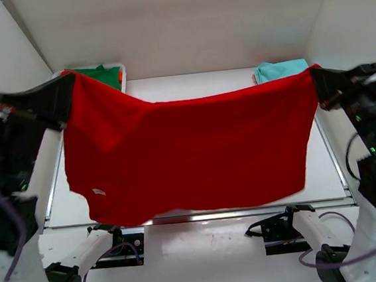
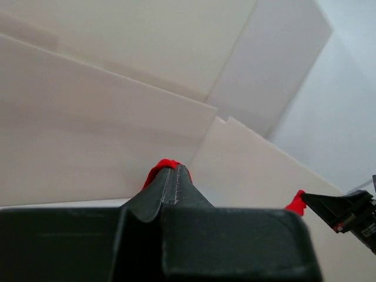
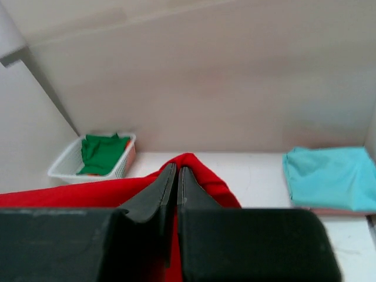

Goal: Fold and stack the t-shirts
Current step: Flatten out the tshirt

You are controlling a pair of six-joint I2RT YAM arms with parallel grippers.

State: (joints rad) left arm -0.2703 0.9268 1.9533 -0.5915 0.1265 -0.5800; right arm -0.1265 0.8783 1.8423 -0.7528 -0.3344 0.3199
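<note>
A bright red t-shirt (image 1: 189, 154) hangs spread wide in the air above the table, sagging in the middle. My left gripper (image 1: 63, 93) is shut on its left top corner, and red cloth (image 2: 161, 166) peeks past the tips in the left wrist view. My right gripper (image 1: 316, 78) is shut on the right top corner, with red cloth (image 3: 202, 173) bunched round the tips in the right wrist view. A folded teal t-shirt (image 1: 278, 70) lies at the back right of the table. A dark green t-shirt (image 3: 100, 151) lies in the basket.
A white mesh basket (image 3: 64, 167) stands at the back left corner of the table (image 1: 189, 87). White walls close in the back and both sides. The hanging red shirt hides most of the tabletop in the top view.
</note>
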